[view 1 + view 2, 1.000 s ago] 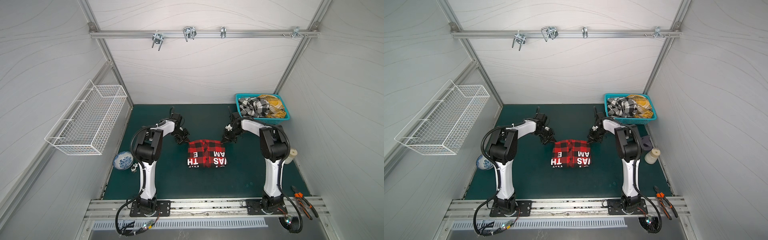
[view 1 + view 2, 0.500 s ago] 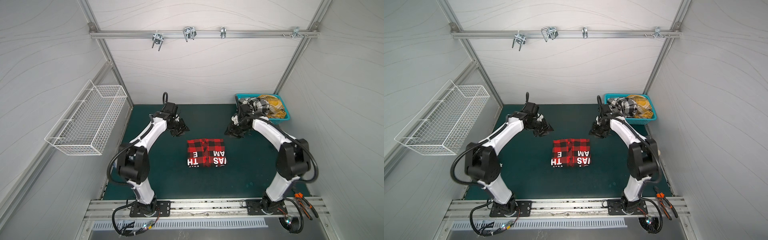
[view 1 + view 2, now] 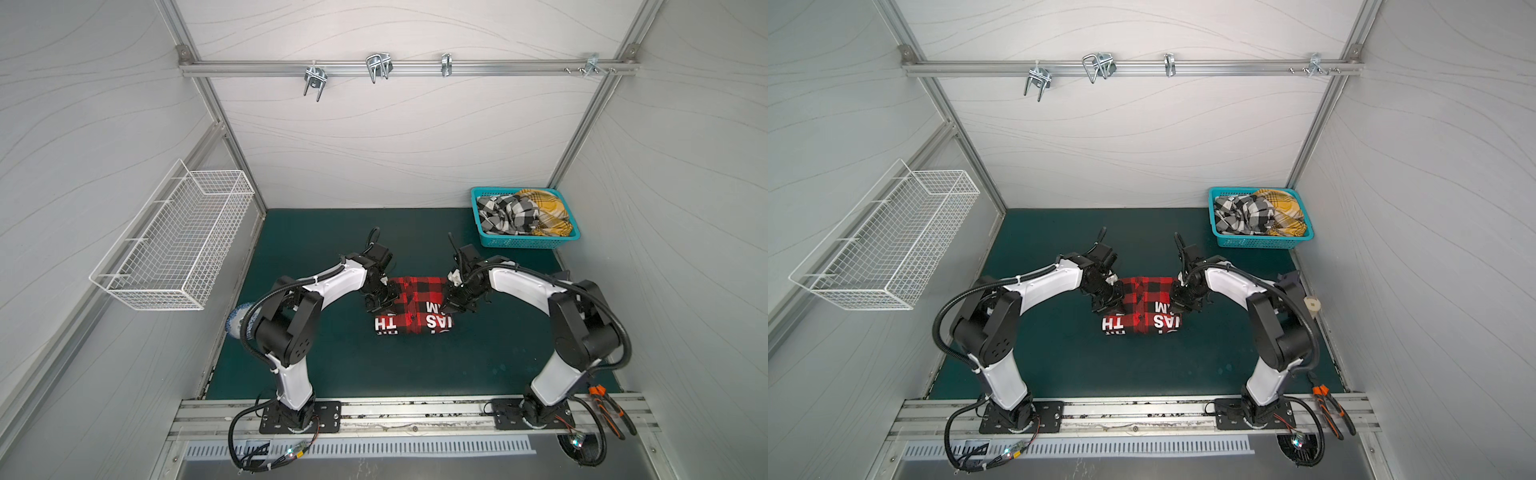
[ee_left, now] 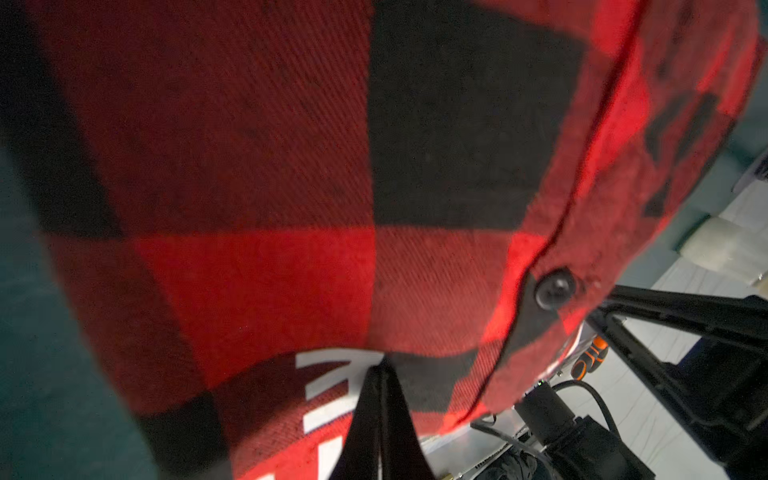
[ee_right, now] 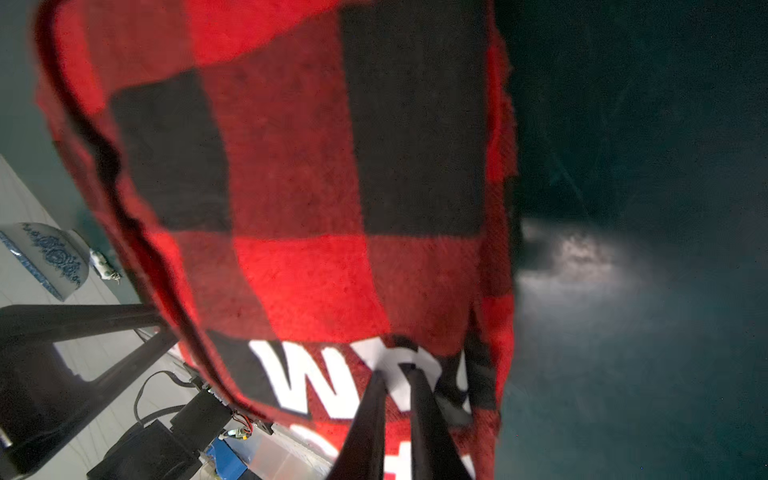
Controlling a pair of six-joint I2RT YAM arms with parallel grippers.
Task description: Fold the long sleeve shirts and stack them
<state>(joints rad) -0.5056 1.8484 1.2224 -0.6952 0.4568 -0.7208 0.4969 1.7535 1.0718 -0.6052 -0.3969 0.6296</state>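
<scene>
A folded red-and-black check shirt (image 3: 415, 305) (image 3: 1142, 307) with white block letters lies mid-mat. My left gripper (image 3: 375, 308) (image 3: 1103, 306) is at its left edge. In the left wrist view its jaws (image 4: 380, 368) are pressed together, pinching the top surface of the red shirt (image 4: 291, 166) beside a white letter. My right gripper (image 3: 449, 305) (image 3: 1177, 305) is at the right edge. In the right wrist view it (image 5: 395, 372) is shut on a pinch of the lettered cloth (image 5: 311, 208). A black-and-white check shirt (image 3: 505, 214) and a mustard plaid shirt (image 3: 544, 208) lie crumpled in the teal basket (image 3: 523, 242).
The teal basket stands at the mat's far right corner. A white wire basket (image 3: 178, 241) hangs on the left wall. A blue-and-white bowl (image 3: 237, 326) sits at the mat's left edge, behind the left arm. Pliers (image 3: 609, 405) lie on the front rail at right.
Both grippers came from beyond the shirt's far corners down to its left and right edges. Both have gone from open to shut there. The shirt itself lies where it did.
</scene>
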